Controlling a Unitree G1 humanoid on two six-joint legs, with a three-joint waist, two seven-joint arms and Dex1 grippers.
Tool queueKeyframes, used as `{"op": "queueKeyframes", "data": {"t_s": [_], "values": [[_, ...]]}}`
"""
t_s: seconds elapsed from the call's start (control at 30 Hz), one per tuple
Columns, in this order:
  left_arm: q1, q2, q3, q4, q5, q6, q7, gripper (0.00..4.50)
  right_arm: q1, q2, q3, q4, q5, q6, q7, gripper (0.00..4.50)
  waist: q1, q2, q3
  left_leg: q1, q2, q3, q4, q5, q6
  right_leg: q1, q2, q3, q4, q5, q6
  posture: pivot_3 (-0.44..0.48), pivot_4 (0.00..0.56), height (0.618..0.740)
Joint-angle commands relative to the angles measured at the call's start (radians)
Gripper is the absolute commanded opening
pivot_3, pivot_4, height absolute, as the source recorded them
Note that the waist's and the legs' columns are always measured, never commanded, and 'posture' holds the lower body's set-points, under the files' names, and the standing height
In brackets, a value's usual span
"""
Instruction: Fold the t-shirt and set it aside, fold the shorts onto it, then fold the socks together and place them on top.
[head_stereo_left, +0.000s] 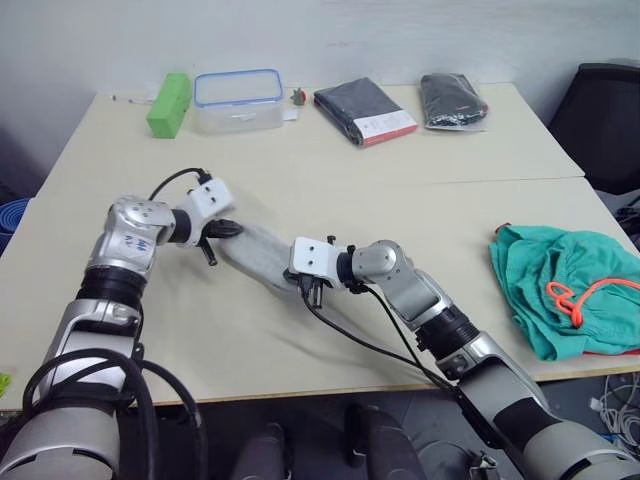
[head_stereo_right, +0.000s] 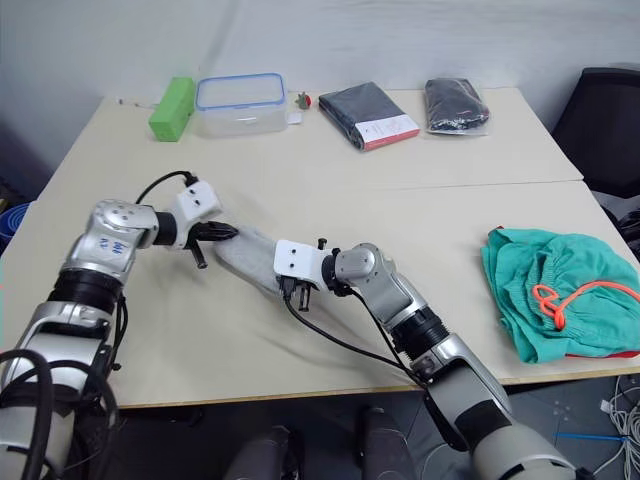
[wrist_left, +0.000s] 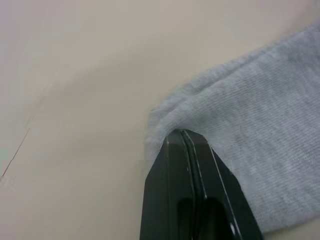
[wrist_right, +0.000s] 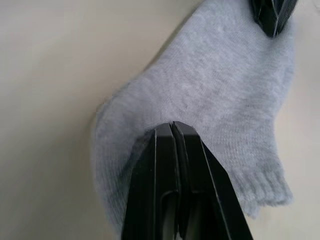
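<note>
We are holding the socks at both ends near the middle of the surface. The left gripper is pinching one end with its jaws pressed together on the fabric, and the right gripper is pinching the other end the same way.

Risks, as we are judging them:
- Either pinch is catching only the edge of the knit, so a pull could be freeing one end.
- We cannot tell whether both socks are lying in the bundle; one layer may be slipping out during the fold.

The long axis of the socks is running diagonally, from the left gripper toward the right gripper and the near edge. The shorts are lying well apart, at the robot's right.
</note>
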Motion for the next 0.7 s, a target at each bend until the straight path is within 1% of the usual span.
{"op": "queueKeyframes", "data": {"t_s": [0.03,0.07,0.13,0.23,0.33,0.47,0.57,0.7], "values": [[0.117,0.038,0.165,-0.323,-0.147,0.334,0.026,0.38,-0.003,0.034,-0.036,-0.056,0.038,0.024,-0.02,0.0,-0.004,0.0,0.0,0.0,0.002,0.0,0.0,-0.001,-0.001,0.0,0.001,0.0,-0.001,0.0,0.0,0.0,0.15,0.74],[0.168,0.039,0.211,-0.415,-0.187,0.447,0.041,0.57,-0.003,0.042,-0.036,-0.051,0.039,0.022,-0.024,0.0,-0.007,0.0,0.0,0.0,0.003,0.0,0.0,-0.001,-0.002,0.0,0.002,0.001,-0.001,-0.001,-0.001,0.0,0.15,0.74],[0.242,0.035,0.272,-0.542,-0.232,0.604,0.085,1.19,0.001,0.051,-0.034,-0.04,0.039,0.019,-0.026,0.0,-0.007,0.0,0.0,0.0,0.005,-0.001,0.0,-0.002,-0.004,0.0,0.004,0.001,0.0,-0.002,-0.003,0.0,0.15,0.74],[0.315,-0.002,0.362,-0.641,-0.282,0.81,0.18,2.12,0.01,0.052,-0.024,-0.01,0.029,0.003,-0.025,0.0,-0.005,0.0,0.0,0.0,0.006,-0.001,0.0,-0.001,-0.005,0.0,0.004,0.002,0.0,-0.002,-0.003,0.0,0.15,0.74],[0.317,-0.071,0.437,-0.651,-0.316,0.947,0.277,2.98,0.018,0.05,-0.009,0.029,0.007,-0.018,-0.033,0.0,0.004,0.0,0.0,0.002,0.005,-0.001,0.0,-0.001,-0.005,0.001,0.004,0.002,0.001,-0.002,-0.004,0.0,0.15,0.74],[0.268,-0.154,0.502,-0.606,-0.349,1.021,0.371,4.13,0.022,0.051,-0.001,0.06,-0.002,-0.043,-0.034,0.0,0.008,-0.001,0.0,0.002,0.004,-0.003,0.0,-0.001,-0.006,0.001,0.003,0.002,0.001,-0.002,-0.004,0.0,0.15,0.74],[0.212,-0.218,0.532,-0.518,-0.372,1.044,0.426,4.13,0.02,0.058,-0.007,0.072,0.003,-0.042,-0.037,0.0,0.006,-0.001,0.0,0.002,0.005,-0.003,0.0,-0.001,-0.007,0.001,0.004,0.001,0.001,-0.002,-0.004,0.0,0.15,0.74],[0.15,-0.263,0.499,-0.386,-0.371,0.969,0.467,4.13,0.013,0.061,-0.02,0.091,0.003,-0.043,-0.05,0.0,0.005,-0.001,0.0,0.003,0.005,-0.002,0.0,-0.001,-0.008,0.001,0.004,0.001,0.002,-0.002,-0.004,0.0,0.15,0.74]]}}
